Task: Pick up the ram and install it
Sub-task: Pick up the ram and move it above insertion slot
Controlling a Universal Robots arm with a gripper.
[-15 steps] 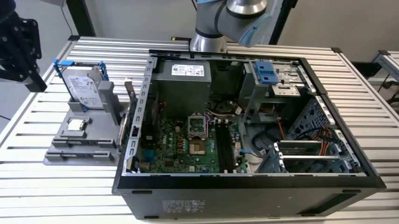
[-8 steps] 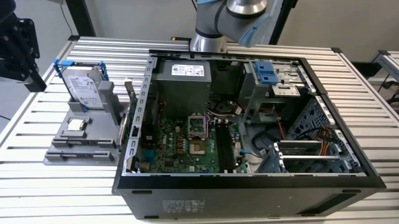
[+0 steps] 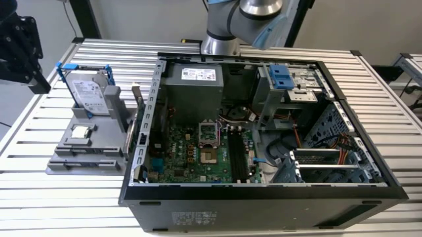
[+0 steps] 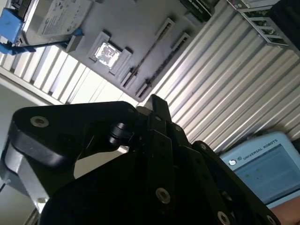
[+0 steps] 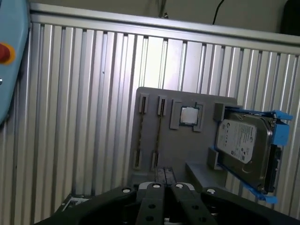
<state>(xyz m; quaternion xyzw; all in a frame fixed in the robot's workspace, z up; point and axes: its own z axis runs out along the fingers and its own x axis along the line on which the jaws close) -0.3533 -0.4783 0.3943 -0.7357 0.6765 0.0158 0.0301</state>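
The ram (image 3: 137, 101) stands on edge in a slot of the grey holder (image 3: 72, 160), on the holder's side nearest the exterior camera. Both wrist views show it edge-on as a thin dark line (image 5: 159, 133) (image 4: 149, 49) between two pairs of slot brackets. My gripper (image 3: 38, 85) hangs in the air off the holder's far corner, on the exterior view's left, apart from the ram. Its black fingers (image 5: 164, 172) are shut together with nothing between them.
On the holder a silver hard drive in a blue frame (image 3: 89, 94) stands tilted, and a small square processor (image 3: 80, 131) lies flat. The case's motherboard has black memory slots (image 3: 238, 153). The arm's base (image 3: 228, 29) stands behind the case. A pendant screen (image 4: 262, 168) lies nearby.
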